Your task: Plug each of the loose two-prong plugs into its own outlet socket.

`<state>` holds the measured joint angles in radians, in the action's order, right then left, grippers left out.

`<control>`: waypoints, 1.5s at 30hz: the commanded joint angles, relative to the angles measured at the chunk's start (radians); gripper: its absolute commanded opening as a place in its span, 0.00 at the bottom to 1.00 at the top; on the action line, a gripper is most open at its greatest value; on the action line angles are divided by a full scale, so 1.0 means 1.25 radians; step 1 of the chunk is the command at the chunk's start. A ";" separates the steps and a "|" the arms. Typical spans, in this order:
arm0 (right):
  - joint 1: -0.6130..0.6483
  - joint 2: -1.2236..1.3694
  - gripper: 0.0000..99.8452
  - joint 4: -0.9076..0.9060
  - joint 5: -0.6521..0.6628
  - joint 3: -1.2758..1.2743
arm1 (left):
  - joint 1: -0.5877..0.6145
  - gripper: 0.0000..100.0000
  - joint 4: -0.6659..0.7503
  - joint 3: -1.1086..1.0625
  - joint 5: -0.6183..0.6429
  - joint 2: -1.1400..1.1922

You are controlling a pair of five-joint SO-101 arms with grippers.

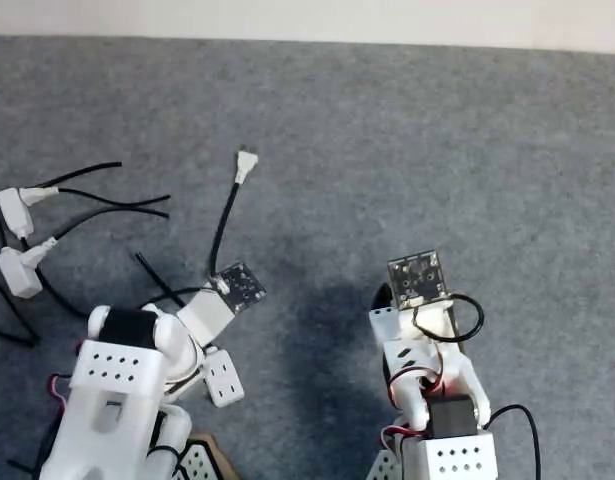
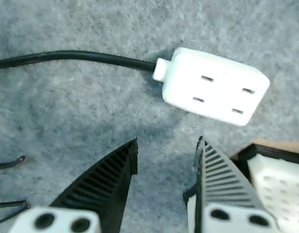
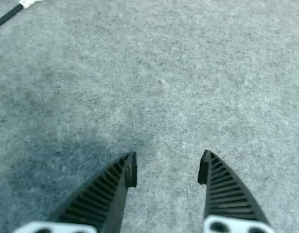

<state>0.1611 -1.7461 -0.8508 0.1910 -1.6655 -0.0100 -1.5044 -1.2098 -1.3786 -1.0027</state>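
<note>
A white outlet socket (image 2: 215, 87) with two pairs of slots lies on the grey carpet, a black cord (image 2: 66, 57) running from one end. My left gripper (image 2: 167, 148) hangs open just short of it, nothing between its black ribbed fingers (image 2: 121, 167). In the high view this socket (image 1: 223, 377) lies beside the folded left arm (image 1: 137, 355). A loose white two-prong plug (image 1: 245, 165) on a black cord lies farther out on the carpet. My right gripper (image 3: 166, 167) stands open over bare carpet, holding nothing; its arm (image 1: 427, 330) is at the lower middle-right.
Two more white cord ends (image 1: 12, 210) (image 1: 20, 270) with black cords lie at the far left edge, among loose black wires (image 1: 117, 205). The left arm's white base on a tan board (image 2: 278, 170) sits close to the socket. Grey carpet (image 1: 467, 150) spreads across the right half.
</note>
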 commanded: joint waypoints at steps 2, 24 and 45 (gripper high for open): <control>0.009 -0.017 0.21 0.009 0.006 -0.091 | 0.002 0.21 0.043 -0.041 -0.009 0.004; 0.009 -0.017 0.21 0.009 0.006 -0.091 | -0.332 0.21 0.216 -0.045 0.297 0.010; 0.009 -0.017 0.21 0.009 0.006 -0.091 | -0.230 0.24 0.119 0.068 0.254 0.008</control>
<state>0.1611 -1.7461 -0.8508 0.1910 -1.6655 -0.3491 -1.2774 -1.2175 -0.9904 -0.9920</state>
